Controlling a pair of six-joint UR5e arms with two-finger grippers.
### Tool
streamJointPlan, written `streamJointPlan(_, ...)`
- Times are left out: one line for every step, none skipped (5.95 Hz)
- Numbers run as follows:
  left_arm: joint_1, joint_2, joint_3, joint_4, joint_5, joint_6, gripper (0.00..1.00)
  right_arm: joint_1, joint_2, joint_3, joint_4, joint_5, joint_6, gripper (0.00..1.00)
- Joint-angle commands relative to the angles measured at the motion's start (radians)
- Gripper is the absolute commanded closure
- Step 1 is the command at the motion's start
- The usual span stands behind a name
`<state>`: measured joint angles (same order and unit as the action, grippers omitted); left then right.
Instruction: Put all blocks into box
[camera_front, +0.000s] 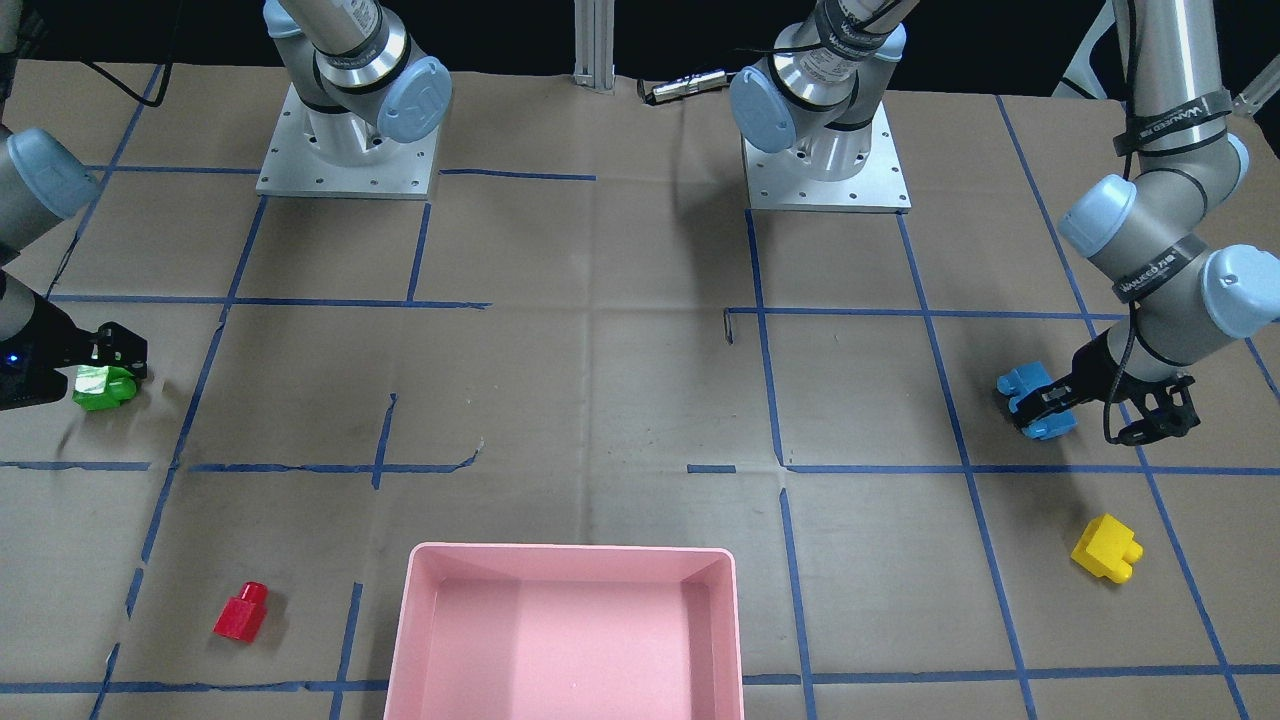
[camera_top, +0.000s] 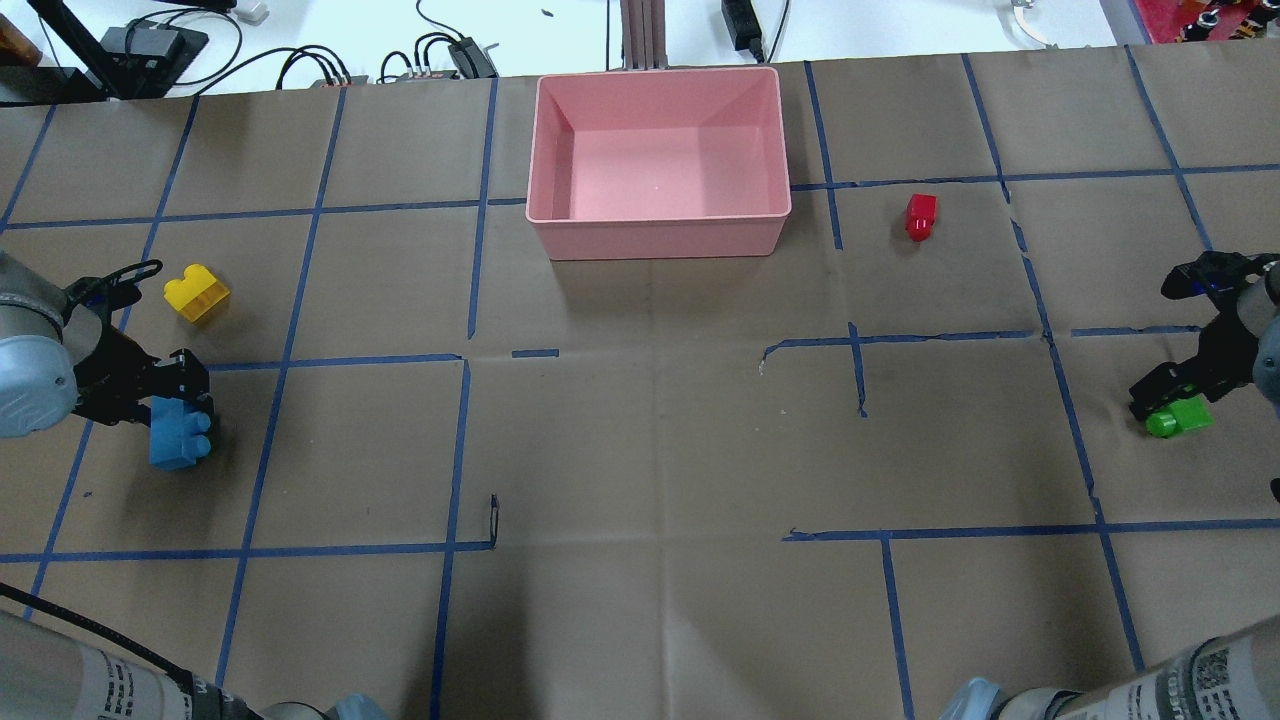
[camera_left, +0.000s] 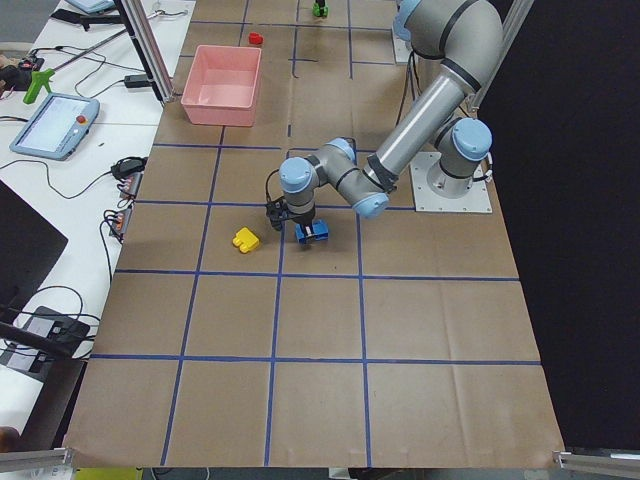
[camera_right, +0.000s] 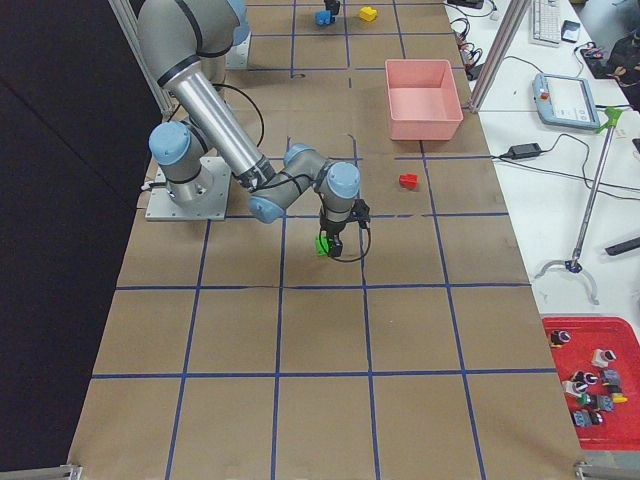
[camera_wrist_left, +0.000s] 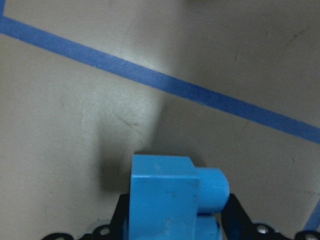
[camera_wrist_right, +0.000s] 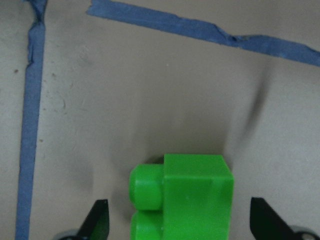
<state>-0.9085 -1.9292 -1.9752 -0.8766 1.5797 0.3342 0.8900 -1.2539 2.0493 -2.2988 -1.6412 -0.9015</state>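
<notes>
Clamping the light blue block (camera_top: 180, 445) at mid-left between the narrowed fingers of the left gripper (camera_top: 192, 402), presumably for lifting; straddling the green block (camera_top: 1180, 418) at mid-right with the right gripper (camera_top: 1168, 398) spread wide, not gripping; leaving the yellow block (camera_top: 196, 293) and red block (camera_top: 921, 216) outside the empty box (camera_top: 655, 236), far centre.

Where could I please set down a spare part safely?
Free: the wide middle, bordered by the shallow pink plastic tray, light blue studded brick and green studded brick. Crowded: around the blue brick, beside the yellow brick.
</notes>
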Motion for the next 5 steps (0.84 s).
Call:
streamJointPlan(-0.016,0.041,0.074,-0.015,-0.006,0.0,0.87,0.0,0.001,0.005,-0.001,-0.006,-0.028,0.15)
streamJointPlan(-0.058,0.065,0.196,-0.147,-0.006,0.0,0.87,0.001,-0.001,0.002,0.005,-0.011,-0.049,0.24)
streamJointPlan(-0.094,0.07,0.308,-0.262,-0.006,-0.003,0.89,0.001,-0.002,-0.006,0.004,-0.014,-0.051,0.67)
streamJointPlan(-0.134,0.053,0.417,-0.333,-0.015,-0.006,0.89,0.001,-0.004,-0.014,0.004,-0.012,-0.048,0.97)
streamJointPlan(-0.22,0.044,0.497,-0.355,-0.023,-0.006,0.89,0.001,-0.012,-0.018,0.004,-0.012,-0.054,0.98)
